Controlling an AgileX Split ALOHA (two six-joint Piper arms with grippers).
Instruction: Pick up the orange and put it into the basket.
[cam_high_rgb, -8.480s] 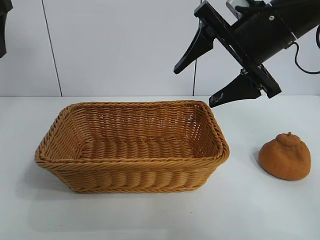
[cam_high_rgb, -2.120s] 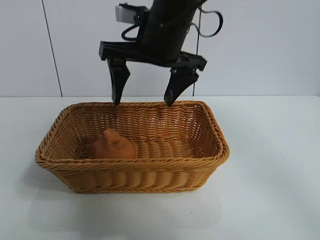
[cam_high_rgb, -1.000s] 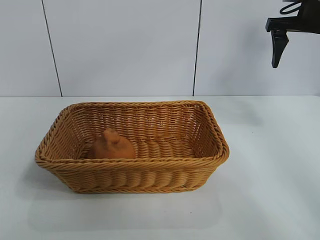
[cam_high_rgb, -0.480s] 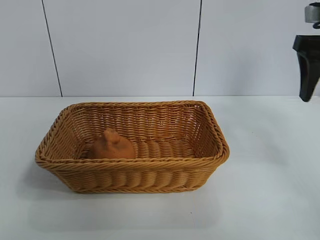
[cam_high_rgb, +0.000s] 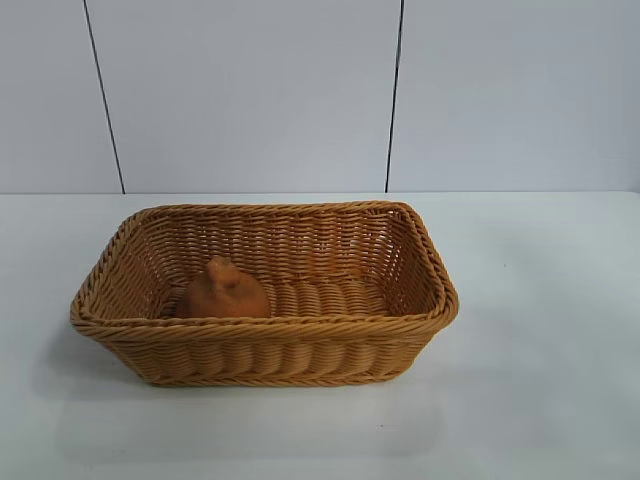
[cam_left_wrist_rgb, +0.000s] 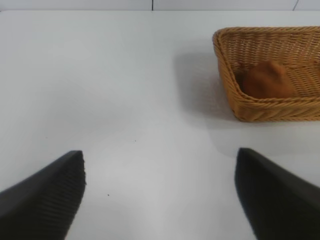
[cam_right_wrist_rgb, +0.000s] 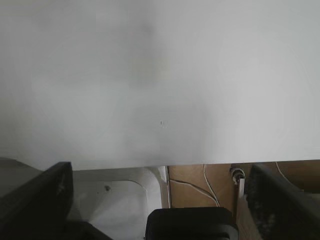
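the orange (cam_high_rgb: 223, 291) lies inside the basket (cam_high_rgb: 400, 330), in its left end as the exterior view shows it, leaning against the near wall. the basket stands on the white table (cam_high_rgb: 540, 380). neither arm shows in the exterior view. the left gripper (cam_left_wrist_rgb: 160, 192) hovers over bare table well away from the basket, its fingers (cam_left_wrist_rgb: 42, 200) spread wide and holding nothing. the right gripper (cam_right_wrist_rgb: 160, 200) hangs above the table's edge, fingers (cam_right_wrist_rgb: 32, 197) wide apart and empty.
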